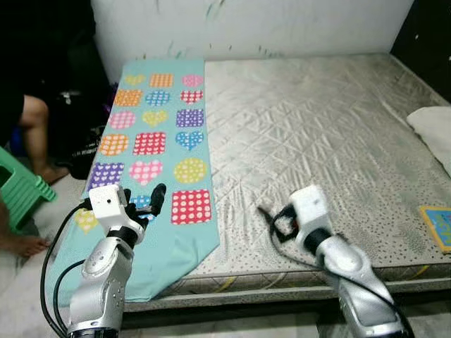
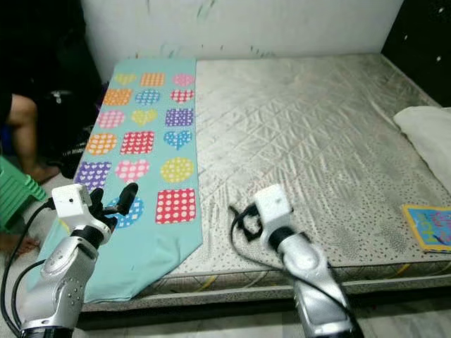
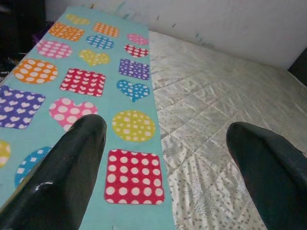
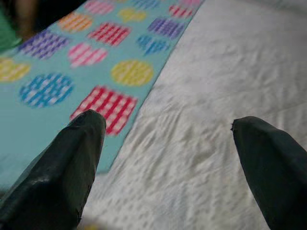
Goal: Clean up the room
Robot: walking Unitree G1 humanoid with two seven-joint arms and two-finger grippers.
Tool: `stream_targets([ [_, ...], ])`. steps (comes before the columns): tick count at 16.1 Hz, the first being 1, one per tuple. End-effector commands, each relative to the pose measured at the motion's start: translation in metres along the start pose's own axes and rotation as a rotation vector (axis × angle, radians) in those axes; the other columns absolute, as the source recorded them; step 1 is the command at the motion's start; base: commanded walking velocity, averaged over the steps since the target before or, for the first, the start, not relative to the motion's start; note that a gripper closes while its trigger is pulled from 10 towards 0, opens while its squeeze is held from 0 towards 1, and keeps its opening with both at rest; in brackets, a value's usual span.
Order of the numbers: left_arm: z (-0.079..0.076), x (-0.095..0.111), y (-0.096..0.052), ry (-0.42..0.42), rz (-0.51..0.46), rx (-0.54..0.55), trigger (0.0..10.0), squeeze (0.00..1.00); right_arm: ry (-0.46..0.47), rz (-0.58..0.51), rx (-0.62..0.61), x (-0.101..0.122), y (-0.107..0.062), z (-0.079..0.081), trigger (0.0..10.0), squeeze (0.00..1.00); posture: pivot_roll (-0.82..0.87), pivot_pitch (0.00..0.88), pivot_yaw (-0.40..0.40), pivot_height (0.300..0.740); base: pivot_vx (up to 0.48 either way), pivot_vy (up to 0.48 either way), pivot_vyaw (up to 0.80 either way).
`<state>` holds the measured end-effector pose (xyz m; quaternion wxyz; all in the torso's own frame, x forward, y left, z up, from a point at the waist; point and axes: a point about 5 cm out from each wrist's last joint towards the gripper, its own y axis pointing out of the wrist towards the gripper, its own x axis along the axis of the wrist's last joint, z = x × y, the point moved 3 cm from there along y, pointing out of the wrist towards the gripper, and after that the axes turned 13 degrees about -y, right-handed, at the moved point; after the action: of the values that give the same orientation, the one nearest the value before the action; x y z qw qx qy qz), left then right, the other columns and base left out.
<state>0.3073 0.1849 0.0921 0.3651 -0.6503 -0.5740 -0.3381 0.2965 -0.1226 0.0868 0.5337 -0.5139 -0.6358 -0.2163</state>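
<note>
Left eye view: both grippers spread wide and empty over the near edge of the partly cloth-covered grey quilted mattress (image 1: 310, 134).
Risk of snagging or dragging the turquoise cloth with coloured dotted hearts and squares (image 1: 151, 151), draped off the mattress's left side, if pinched at one corner by the left gripper (image 1: 141, 201). Right gripper (image 1: 271, 222) above mattress's near edge. White pillow (image 1: 433, 134) and blue-yellow book (image 1: 438, 225) at mattress right; person's leg (image 1: 32, 141) and green plastic stool (image 1: 21, 190) crowding its left.

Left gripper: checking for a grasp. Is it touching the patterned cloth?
Apart. Left wrist view shows open fingers hovering above the patterned cloth, holding nothing.
</note>
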Motion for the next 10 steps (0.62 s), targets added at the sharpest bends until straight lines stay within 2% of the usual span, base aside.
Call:
stream_targets([
  [1,0.007,0.0,-0.005,0.023,0.011,0.03,10.0,0.0,-0.006,0.013,0.011,0.0,-0.004,0.002,10.0,0.0,-0.21,0.13,0.015,0.74,0.0,0.0,0.0],
  [3,0.007,0.0,-0.006,0.056,0.021,0.018,10.0,0.0,-0.002,0.02,0.017,-0.001,-0.003,0.004,10.0,0.0,-0.21,0.138,0.02,0.74,0.0,0.0,0.0],
  [9,-0.004,-0.001,0.002,0.056,0.041,-0.056,10.0,0.0,-0.004,0.068,0.026,-0.012,-0.01,0.012,10.0,0.0,-0.22,0.163,0.043,0.74,0.0,0.0,0.0],
  [10,-0.007,-0.001,0.003,0.055,0.041,-0.066,10.0,0.0,0.002,0.068,0.021,-0.012,-0.009,0.011,10.0,0.0,-0.23,0.16,0.048,0.74,0.281,0.0,0.0],
])
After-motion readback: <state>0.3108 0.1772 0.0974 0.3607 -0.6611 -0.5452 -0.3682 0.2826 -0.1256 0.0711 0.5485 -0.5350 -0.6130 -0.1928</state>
